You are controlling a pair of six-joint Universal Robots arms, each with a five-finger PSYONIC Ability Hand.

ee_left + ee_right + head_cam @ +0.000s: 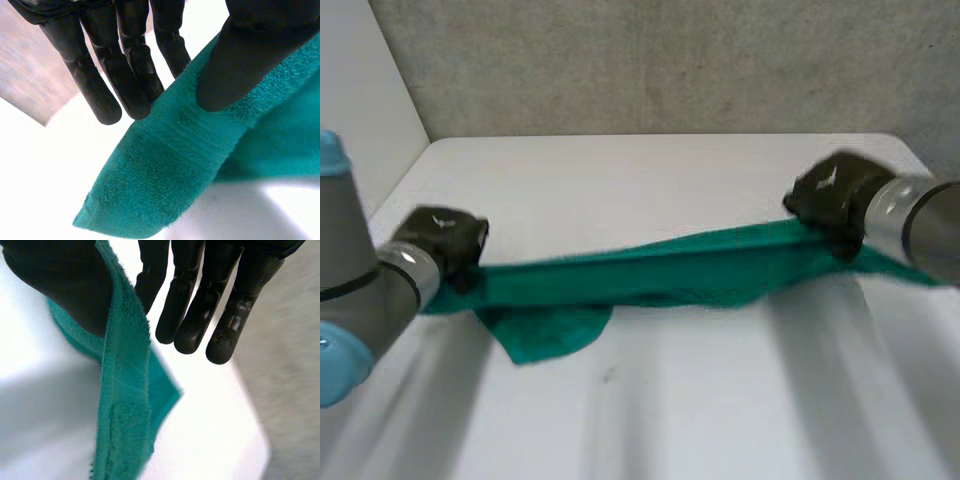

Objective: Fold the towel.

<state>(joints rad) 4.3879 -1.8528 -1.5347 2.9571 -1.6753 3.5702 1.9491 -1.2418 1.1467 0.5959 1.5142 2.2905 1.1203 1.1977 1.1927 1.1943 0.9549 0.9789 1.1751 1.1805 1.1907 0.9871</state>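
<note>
We see white table; green towel spans it side to side. Flap sags near towel's left end; we cannot confirm contact with tabletop.

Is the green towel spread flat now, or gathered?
Gathered: the towel is a narrow band stretched between the left hand and the right hand, each pinching one end.

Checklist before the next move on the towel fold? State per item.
1. Left hand pinches the green terry towel at one end, thumb against fingers: ok.
2. Right hand pinches the opposite end: ok.
3. Towel stretched between the hands: ok.
4. Towel spread flat: not ok. It is bunched into a band, with a flap hanging near the left hand.
5. Flap off the white table: cannot tell.
</note>
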